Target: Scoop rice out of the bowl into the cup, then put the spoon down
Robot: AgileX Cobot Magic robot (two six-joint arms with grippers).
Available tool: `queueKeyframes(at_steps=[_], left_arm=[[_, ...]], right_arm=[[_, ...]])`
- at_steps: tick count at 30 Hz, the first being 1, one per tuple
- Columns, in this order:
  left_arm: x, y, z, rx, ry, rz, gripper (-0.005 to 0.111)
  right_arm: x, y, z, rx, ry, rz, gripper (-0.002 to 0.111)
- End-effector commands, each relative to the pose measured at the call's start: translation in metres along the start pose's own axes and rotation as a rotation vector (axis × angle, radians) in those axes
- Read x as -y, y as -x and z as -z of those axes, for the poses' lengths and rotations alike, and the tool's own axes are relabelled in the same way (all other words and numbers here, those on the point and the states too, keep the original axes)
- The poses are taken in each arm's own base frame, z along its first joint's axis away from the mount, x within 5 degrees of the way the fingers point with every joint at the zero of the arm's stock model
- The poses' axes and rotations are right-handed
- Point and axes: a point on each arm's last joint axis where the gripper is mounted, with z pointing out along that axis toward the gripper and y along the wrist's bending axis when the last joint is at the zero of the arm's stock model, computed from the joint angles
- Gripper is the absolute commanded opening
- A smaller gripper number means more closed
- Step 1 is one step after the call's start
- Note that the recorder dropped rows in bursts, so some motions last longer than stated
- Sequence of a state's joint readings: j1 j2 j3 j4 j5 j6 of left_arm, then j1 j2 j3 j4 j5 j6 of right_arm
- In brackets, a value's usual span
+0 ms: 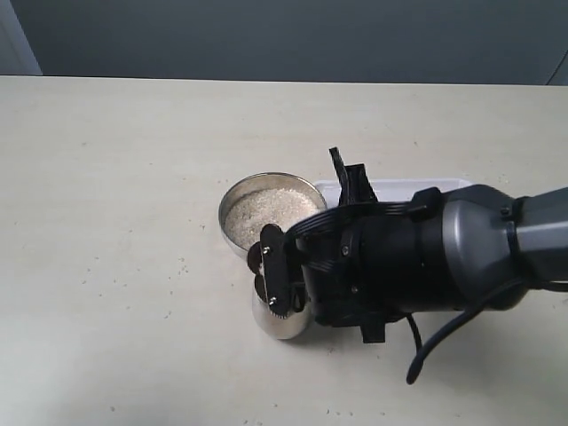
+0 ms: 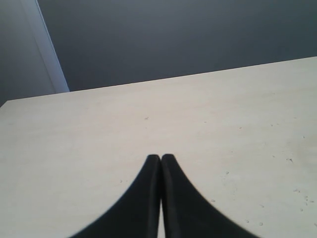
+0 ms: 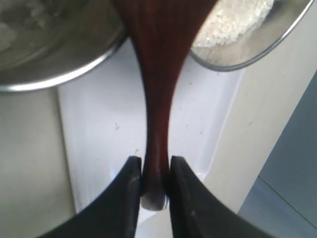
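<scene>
Right tool (image 3: 155, 161) pinching spoon (image 3: 158, 74) handle, cup (image 1: 277, 327) mostly hidden by arm (image 1: 461, 248), left tool (image 2: 160, 158) closed

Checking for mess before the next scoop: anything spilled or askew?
Nothing clearly wrong. Tiny specks dot the table near the bowl, too small to tell if spilled grains. Bowl and cup stand upright.

Steel bowl (image 1: 231, 202) holds pale rice (image 1: 268, 213); steel cup (image 1: 282, 327) just beside; wooden spoon (image 3: 161, 74) aloft near both.

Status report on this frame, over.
Left gripper shut, over table. Right gripper shut on spoon handle. Spoon head between cup and bowl of rice. No obstruction seen.
</scene>
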State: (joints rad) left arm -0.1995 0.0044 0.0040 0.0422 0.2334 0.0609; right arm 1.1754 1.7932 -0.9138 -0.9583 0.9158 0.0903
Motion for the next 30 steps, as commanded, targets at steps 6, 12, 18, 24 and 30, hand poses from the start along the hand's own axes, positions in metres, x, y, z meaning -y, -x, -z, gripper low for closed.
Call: queueKeyframes(at_steps=[6, 12, 18, 24, 30], left_arm=[[0.0, 0.002, 0.001, 0.01, -0.003, 0.005, 0.001], [0.0, 0.002, 0.001, 0.01, -0.003, 0.005, 0.001], [0.0, 0.002, 0.001, 0.01, -0.003, 0.005, 0.001], [0.0, 0.002, 0.001, 0.01, -0.003, 0.005, 0.001], [0.0, 0.002, 0.001, 0.01, -0.003, 0.005, 0.001]], right_arm=[[-0.01, -0.004, 0.003, 0.034, -0.121, 0.006, -0.001], [-0.029, -0.001, 0.012, 0.074, -0.185, -0.002, -0.001], [-0.038, -0.006, 0.006, 0.104, -0.189, -0.072, -0.001], [-0.031, -0.005, 0.002, 0.118, -0.266, -0.114, -0.001], [-0.036, -0.002, -0.015, 0.065, -0.302, -0.077, -0.001]])
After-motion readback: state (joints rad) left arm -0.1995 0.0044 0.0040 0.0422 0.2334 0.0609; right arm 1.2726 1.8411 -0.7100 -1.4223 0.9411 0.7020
